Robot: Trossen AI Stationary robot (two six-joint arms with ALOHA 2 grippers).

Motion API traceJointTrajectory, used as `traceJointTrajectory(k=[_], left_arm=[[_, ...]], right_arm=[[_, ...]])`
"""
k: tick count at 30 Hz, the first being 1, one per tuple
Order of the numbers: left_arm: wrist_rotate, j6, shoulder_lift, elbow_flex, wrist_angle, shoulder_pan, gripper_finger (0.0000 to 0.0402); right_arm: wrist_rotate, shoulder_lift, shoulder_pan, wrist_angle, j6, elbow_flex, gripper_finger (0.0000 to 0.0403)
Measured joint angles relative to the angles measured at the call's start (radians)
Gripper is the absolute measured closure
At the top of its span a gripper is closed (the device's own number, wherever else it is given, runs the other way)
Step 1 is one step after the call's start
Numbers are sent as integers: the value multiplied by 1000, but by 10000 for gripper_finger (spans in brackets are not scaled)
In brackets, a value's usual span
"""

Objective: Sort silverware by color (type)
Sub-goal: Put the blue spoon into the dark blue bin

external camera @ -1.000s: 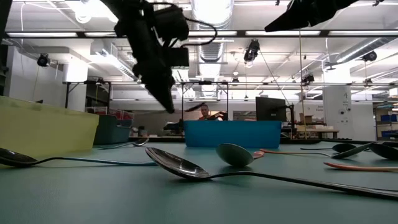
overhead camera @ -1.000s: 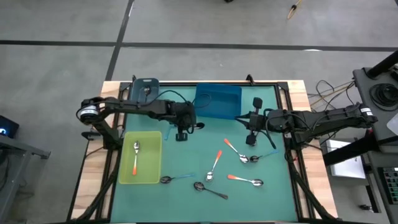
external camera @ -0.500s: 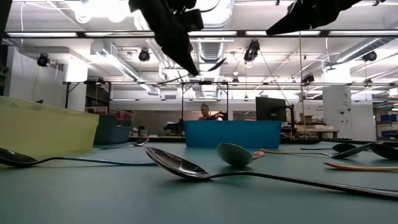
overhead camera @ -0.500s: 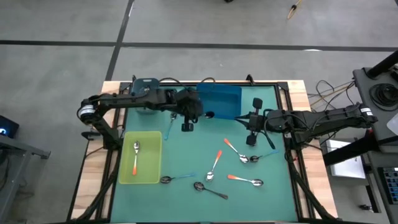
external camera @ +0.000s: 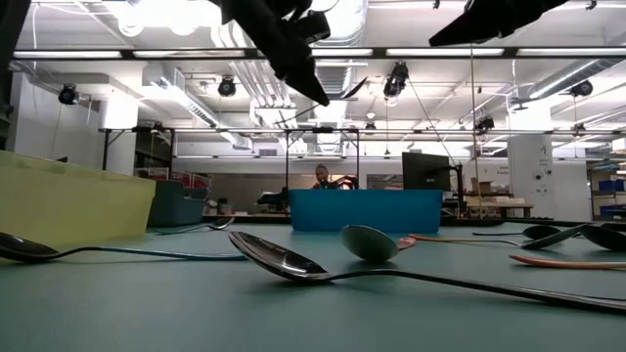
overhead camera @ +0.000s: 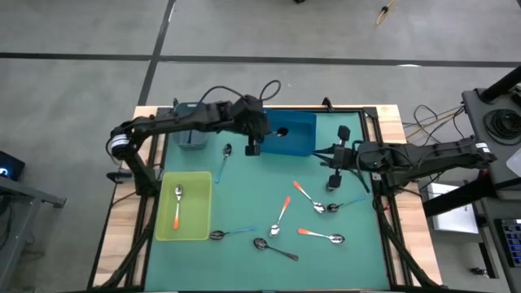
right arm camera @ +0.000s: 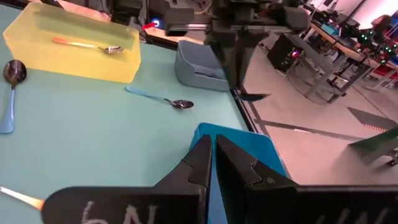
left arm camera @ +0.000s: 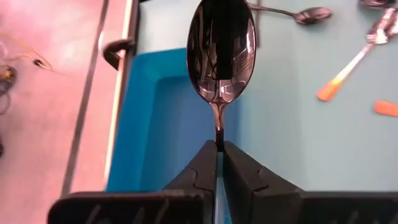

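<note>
My left gripper (overhead camera: 264,137) is raised over the near left corner of the blue bin (overhead camera: 293,134) and is shut on an all-dark spoon (left arm camera: 221,53). The spoon's bowl sticks out past the fingers above the bin's wall (left arm camera: 155,118). My right gripper (overhead camera: 321,153) hangs shut and empty just right of the blue bin. Several spoons lie flat on the green mat: orange-handled ones (overhead camera: 281,213), light blue ones (overhead camera: 225,155) and a dark one (overhead camera: 273,248). One orange spoon (overhead camera: 177,207) lies in the yellow bin (overhead camera: 199,183). My left gripper pinches the dark spoon's thin handle (left arm camera: 219,140) between its two fingertips. The spoon lies across the tips of the fingers, which slant downward toward the blue bin. It is lifted clear of the table, with its hollow side facing the wrist camera.
A grey bin (overhead camera: 190,134) stands at the far left, with a light blue spoon on the mat beside it. The yellow bin sits at the near left. A black frame (overhead camera: 370,122) runs around the mat. Beyond the table is a workshop room, with a person far off (external camera: 321,176).
My left gripper has risen and moved toward the table's far edge and a little right, from above the mat's middle to the blue bin, rolling its wrist. The dark spoon has gone with it and stays in the shut fingers.
</note>
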Motion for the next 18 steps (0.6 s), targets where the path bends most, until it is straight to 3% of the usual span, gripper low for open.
traceJointTrajectory(k=[10,18], left_arm=[[86,43,119,154,3,81,401],[127,102,275,359,-116,120,401]], right_arm=[[-3,-86,0,-3,-8,-52,390],[-3,-133,0,1,-12,-72,390]])
